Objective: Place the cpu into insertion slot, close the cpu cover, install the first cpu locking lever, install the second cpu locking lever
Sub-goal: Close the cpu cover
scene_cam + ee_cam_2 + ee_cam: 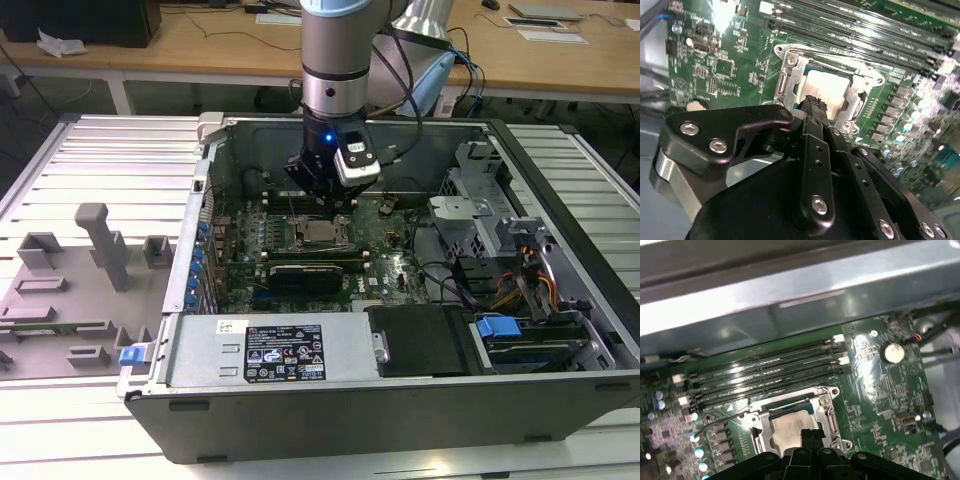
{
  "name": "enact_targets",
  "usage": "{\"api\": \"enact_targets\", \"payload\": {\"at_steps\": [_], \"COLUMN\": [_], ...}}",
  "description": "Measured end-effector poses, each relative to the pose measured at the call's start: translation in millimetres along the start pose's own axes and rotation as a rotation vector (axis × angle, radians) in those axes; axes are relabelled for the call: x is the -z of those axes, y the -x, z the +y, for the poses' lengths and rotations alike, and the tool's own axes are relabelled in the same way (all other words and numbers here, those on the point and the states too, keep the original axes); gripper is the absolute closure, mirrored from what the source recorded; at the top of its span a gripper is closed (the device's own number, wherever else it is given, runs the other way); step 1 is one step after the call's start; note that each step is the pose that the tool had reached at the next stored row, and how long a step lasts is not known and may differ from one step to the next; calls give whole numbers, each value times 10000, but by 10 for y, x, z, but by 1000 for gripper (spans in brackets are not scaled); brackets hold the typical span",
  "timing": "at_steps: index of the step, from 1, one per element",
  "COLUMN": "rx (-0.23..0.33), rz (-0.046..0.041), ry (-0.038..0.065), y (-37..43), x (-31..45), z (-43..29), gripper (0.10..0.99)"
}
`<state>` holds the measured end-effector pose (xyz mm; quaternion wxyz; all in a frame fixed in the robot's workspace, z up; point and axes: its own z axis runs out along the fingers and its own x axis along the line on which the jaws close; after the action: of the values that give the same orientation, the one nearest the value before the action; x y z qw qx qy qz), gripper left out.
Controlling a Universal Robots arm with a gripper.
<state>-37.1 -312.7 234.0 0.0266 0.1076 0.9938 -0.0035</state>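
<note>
The cpu (827,87) lies flat in the insertion slot (320,235) on the green board, its silvery top showing through the cut-out centre of the cpu cover (790,65). The cover lies down around the chip (787,427). A thin wire lever (722,421) sticks out from one side of the socket, lifted off the board. My gripper (813,102) hovers just above the socket's near edge, its black fingertips (810,434) pressed together with nothing between them. In the exterior view the gripper (325,195) hangs inside the open computer case, directly over the socket.
Long black memory slots (765,370) run beside the socket, toward the case wall (790,290). A black card (305,272), the power supply box (270,350), a drive cage (470,215) and cables crowd the case. A grey fixture tray (80,290) sits at the exterior view's left.
</note>
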Motion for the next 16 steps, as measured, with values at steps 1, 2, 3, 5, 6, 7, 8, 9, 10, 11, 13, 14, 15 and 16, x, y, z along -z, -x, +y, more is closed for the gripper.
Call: {"api": "enact_targets", "payload": {"at_steps": [1,2,3,5,6,7,8,9,10,11,13,14,15,16], "rx": [239,506,806,1315,1471,1572,1652,1745,1822,1944,2185,2336,2436,2581], "rz": [2,4,8,9,9,11,13,13,14,14,15,14,14,13], "ry": [9,17,18,6,10,14,17,22,26,33,45,53,58,66], "y": [0,0,-1,-7,-10,-12,-15,-17,-19,-23,-32,-41,-48,-59], "x": [-4,-7,-9,-12,-15,-16,-16,-17,-19,-20,-24,-26,-28,-30], "z": [0,0,0,-2,-5,-9,-13,-19,-24,-32,-52,-69,-80,-95], "gripper": [980,980,980,980,980,980,980,980,980,980,980,980,980,980]}}
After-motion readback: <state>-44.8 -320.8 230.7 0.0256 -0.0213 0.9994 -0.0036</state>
